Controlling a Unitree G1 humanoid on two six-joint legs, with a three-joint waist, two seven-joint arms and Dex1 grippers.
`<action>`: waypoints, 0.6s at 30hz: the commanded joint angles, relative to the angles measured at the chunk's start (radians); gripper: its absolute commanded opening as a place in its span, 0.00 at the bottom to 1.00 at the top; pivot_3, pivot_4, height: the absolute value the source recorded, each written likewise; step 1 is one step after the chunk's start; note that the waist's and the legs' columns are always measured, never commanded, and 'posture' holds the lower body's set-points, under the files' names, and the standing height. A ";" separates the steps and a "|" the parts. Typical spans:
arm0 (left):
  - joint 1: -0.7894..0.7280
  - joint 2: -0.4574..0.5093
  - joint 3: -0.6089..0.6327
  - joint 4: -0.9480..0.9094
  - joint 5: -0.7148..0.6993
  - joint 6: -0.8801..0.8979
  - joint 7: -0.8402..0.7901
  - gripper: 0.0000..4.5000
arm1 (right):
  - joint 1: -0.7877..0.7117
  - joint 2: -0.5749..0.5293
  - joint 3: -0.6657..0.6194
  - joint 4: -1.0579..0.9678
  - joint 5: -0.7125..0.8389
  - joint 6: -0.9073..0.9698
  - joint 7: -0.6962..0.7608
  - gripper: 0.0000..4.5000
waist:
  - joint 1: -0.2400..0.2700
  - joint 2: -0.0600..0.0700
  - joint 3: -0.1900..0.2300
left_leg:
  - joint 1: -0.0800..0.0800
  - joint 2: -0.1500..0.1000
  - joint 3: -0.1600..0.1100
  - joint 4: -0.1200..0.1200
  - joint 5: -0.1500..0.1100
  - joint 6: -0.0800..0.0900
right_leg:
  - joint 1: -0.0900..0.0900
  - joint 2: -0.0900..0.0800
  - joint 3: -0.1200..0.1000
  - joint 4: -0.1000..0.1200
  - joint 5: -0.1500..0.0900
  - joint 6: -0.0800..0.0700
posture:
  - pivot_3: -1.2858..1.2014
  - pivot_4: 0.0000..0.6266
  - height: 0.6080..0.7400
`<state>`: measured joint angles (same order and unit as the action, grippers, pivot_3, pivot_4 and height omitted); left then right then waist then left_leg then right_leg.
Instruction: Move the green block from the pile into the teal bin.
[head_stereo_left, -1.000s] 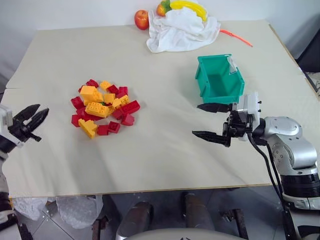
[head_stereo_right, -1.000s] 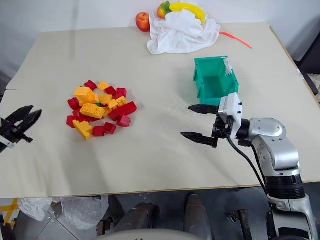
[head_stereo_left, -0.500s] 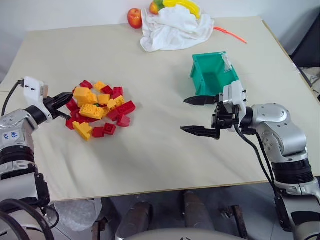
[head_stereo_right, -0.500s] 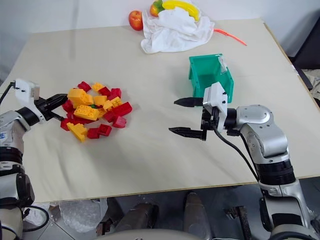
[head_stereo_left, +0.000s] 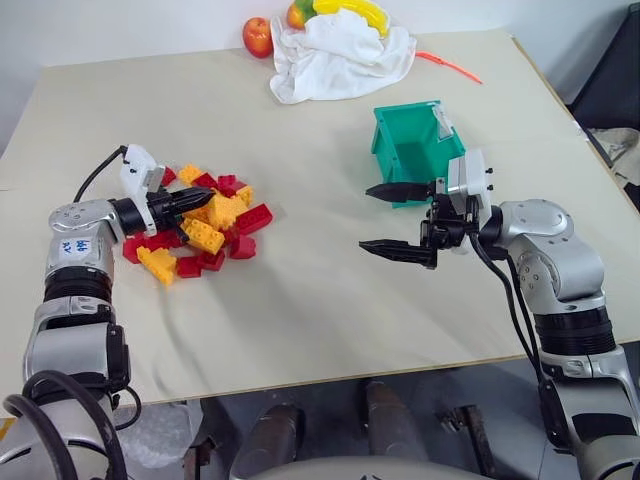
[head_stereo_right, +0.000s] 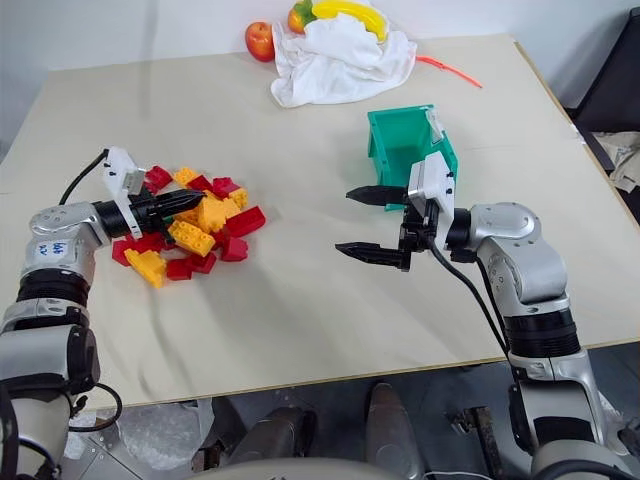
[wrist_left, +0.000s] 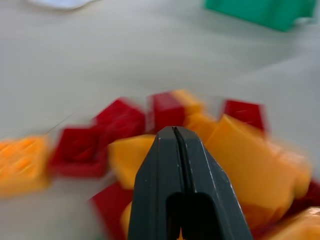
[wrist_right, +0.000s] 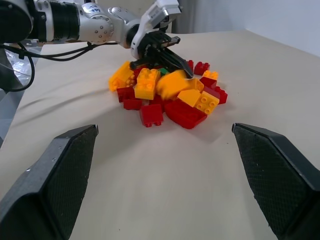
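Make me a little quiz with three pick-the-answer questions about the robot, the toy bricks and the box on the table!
1. Where is the left gripper?
A. inside the small teal plastic bin
B. at the pile of red and yellow-orange plastic bricks
C. on the white cloth

2. What colour is the round fruit beside the crumpled white cloth?
A. red
B. blue
C. purple

3. How are the right gripper's fingers?
A. shut tight
B. spread wide, holding nothing
C. clamped on a brick

Answers:
1. B: its black fingers reach into the pile, far from the teal bin.
2. A: the apple is red.
3. B: the right gripper shows a wide gap between its fingers, with nothing in it.
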<state>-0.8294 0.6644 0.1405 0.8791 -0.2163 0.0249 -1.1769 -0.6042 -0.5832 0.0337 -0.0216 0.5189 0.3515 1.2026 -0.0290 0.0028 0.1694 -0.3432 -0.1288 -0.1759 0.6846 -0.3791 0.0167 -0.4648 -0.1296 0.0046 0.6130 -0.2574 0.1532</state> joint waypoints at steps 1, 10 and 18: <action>0.063 0.011 0.010 -0.190 -0.076 0.089 -0.073 0.00 | -0.022 0.002 -0.018 0.004 0.009 -0.010 0.006 1.00 | -0.001 0.000 0.000 | 0.000 0.000 0.000 0.000 0.000 0.000 | 0.000 0.000 0.000 0.000 0.000 0.000 | 0.52 0.24 1.00; 0.137 0.105 0.108 -0.291 -0.056 0.212 0.194 0.00 | -0.041 0.010 -0.012 0.040 0.001 -0.025 0.021 1.00 | -0.001 0.000 0.000 | 0.001 0.000 0.001 0.001 0.000 0.000 | 0.000 0.001 0.001 0.002 0.000 0.000 | 0.52 0.24 1.00; 0.247 0.148 0.082 -0.457 -0.070 0.535 0.283 0.00 | -0.054 0.028 -0.005 0.062 -0.008 -0.038 0.028 1.00 | 0.002 0.000 0.000 | 0.001 -0.001 0.001 0.003 0.000 0.000 | 0.000 0.000 0.002 0.005 0.000 0.000 | 0.52 0.24 1.00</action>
<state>-0.5853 0.7828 0.2304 0.4901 -0.2770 0.5086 -0.8839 -0.6471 -0.5574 0.0366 0.0516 0.5066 0.3291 1.2184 -0.0269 0.0027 0.1693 -0.3419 -0.1296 -0.1748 0.6873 -0.3791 0.0166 -0.4648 -0.1297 0.0061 0.6179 -0.2574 0.1530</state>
